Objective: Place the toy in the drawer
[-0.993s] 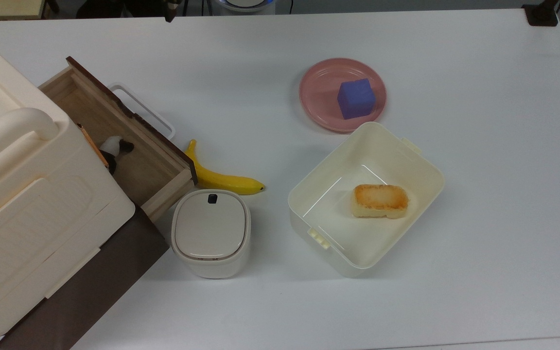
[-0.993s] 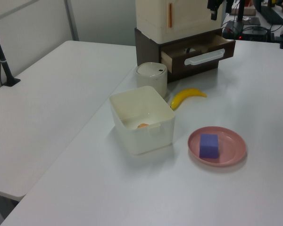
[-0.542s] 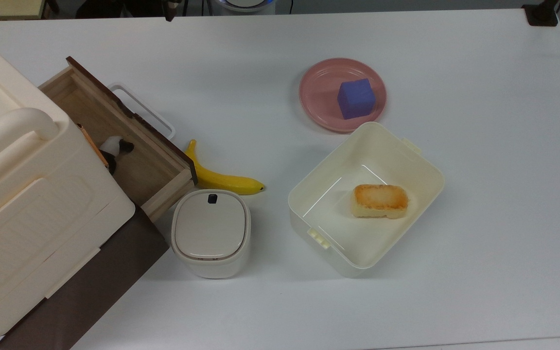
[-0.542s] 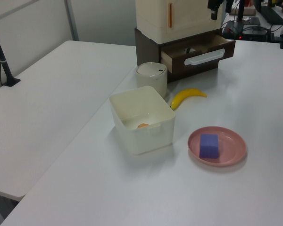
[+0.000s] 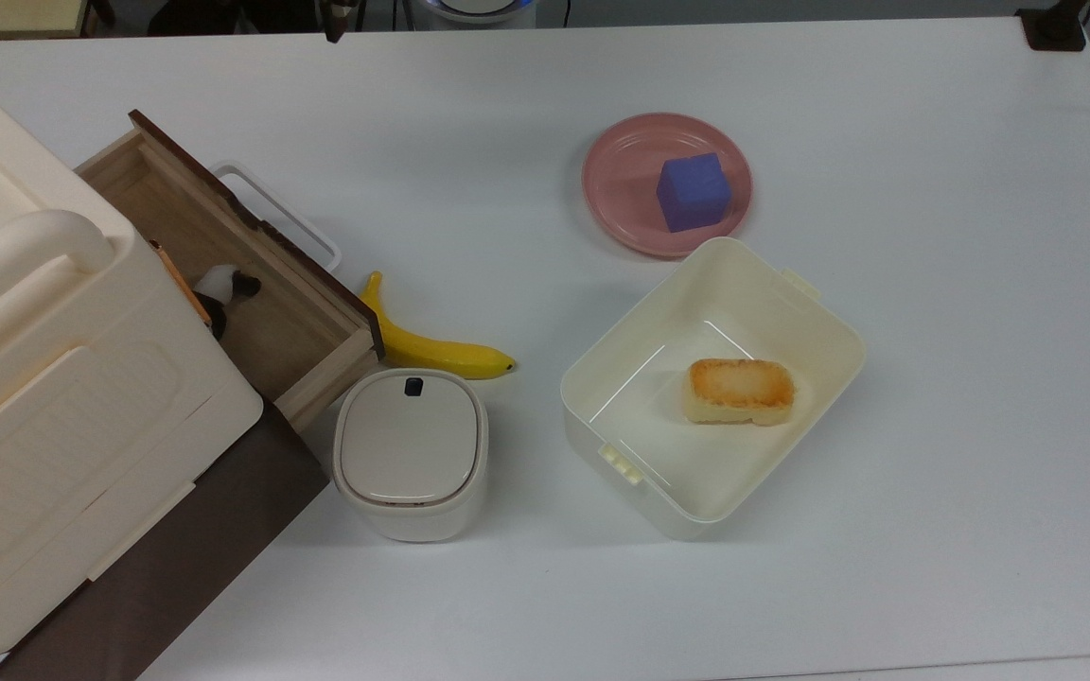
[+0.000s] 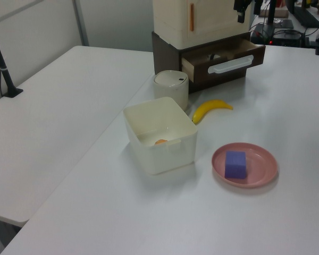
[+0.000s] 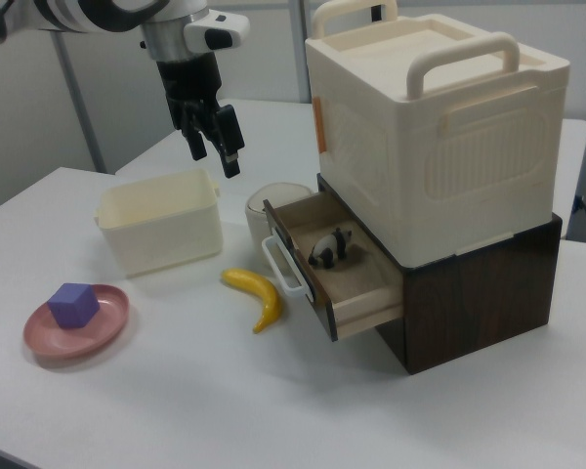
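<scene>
The small black-and-white panda toy (image 7: 328, 247) lies inside the shallow light-wood drawer (image 7: 356, 278), which is pulled out from under the cream plastic cabinet (image 7: 439, 117); in the top view the toy (image 5: 223, 287) sits close to the cabinet's edge, well back from the dark brown front panel with its white loop handle (image 5: 278, 216). The black two-finger tool (image 7: 213, 145) hangs in the air with its fingers spread and nothing between them, up and to the right view's left of the drawer, above the near part of the white bench (image 5: 933, 284). A yellow banana (image 5: 427, 342) lies on the bench just beside the drawer front. A rounded cream lidded container (image 5: 410, 452) stands near the drawer's corner. Further to the top view's right, an open cream plastic bin (image 5: 819, 322) holds a toasted, bread-like block (image 5: 740, 390), and just beyond it a pink round plate (image 5: 621, 180) carries a blue-purple cube (image 5: 693, 192).
</scene>
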Controlling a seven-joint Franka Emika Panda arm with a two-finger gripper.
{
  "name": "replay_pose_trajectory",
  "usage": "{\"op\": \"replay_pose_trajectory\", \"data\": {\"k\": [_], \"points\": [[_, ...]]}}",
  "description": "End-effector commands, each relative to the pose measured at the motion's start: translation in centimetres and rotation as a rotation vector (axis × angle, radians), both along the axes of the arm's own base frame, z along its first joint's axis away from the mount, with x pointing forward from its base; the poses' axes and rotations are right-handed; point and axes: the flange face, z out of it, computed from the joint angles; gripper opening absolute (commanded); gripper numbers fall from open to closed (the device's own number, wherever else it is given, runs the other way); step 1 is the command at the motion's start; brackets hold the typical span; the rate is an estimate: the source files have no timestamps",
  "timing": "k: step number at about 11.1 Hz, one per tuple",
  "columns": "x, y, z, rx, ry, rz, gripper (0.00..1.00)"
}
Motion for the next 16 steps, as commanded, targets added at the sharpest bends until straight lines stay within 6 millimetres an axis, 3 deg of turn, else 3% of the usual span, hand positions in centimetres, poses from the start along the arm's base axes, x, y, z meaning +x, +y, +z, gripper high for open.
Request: {"op": "replay_pose_trajectory", "data": {"k": [1, 16], "points": [[-0.2, 0.6, 0.1, 0.027, 0.006, 0.023, 1.00], [-0.1, 1.5, -0.7, 0.022, 0.032, 0.127, 1.00]]}}
